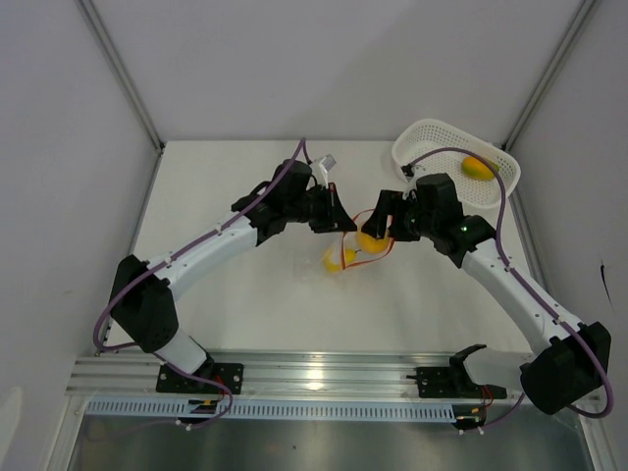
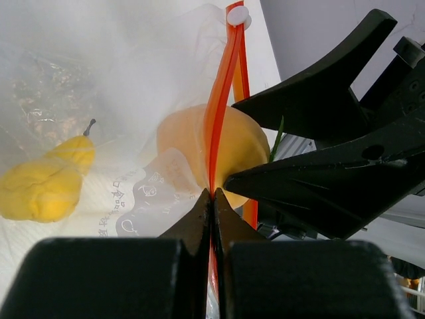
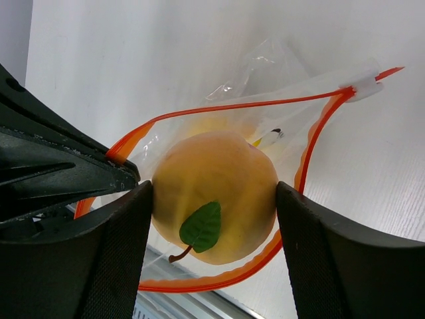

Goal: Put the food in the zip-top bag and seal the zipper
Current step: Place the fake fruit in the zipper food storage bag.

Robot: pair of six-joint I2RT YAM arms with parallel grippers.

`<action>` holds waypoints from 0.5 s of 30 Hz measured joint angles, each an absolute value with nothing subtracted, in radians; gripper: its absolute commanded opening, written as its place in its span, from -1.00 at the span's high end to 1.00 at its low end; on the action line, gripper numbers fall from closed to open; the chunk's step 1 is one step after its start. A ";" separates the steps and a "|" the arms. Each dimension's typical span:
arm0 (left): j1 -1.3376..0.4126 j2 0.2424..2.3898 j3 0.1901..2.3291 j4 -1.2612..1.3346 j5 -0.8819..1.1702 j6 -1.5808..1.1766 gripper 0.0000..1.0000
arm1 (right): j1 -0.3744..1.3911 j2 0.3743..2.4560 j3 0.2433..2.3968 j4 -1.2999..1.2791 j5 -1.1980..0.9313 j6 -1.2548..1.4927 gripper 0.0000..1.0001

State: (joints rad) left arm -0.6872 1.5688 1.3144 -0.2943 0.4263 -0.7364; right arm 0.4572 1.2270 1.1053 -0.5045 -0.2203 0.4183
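Showing only faint white printing [image 2: 114,214] and round symbols on the zip-top bag [image 2: 80,80], too small and blurred for reading.

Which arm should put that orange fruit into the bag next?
The right: the right claw grips the orange fruit at the open mouth of the zip-top bag, while the left claw is shut on the zipper, holding it open.

White table [image 1: 250,304], white perforated basket [image 1: 412,137] at its far right corner
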 measured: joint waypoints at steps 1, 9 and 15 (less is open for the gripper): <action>-0.687 1.569 1.314 -0.294 0.426 -0.736 0.99 | 0.457 1.227 1.105 -0.505 -0.217 0.418 -0.58; -0.688 1.568 1.305 -0.290 0.427 -0.736 0.99 | 0.457 1.227 1.105 -0.519 -0.187 0.418 -0.92; -0.689 1.568 1.304 -0.287 0.427 -0.735 0.99 | 0.457 1.226 1.124 -0.542 -0.165 0.417 -0.93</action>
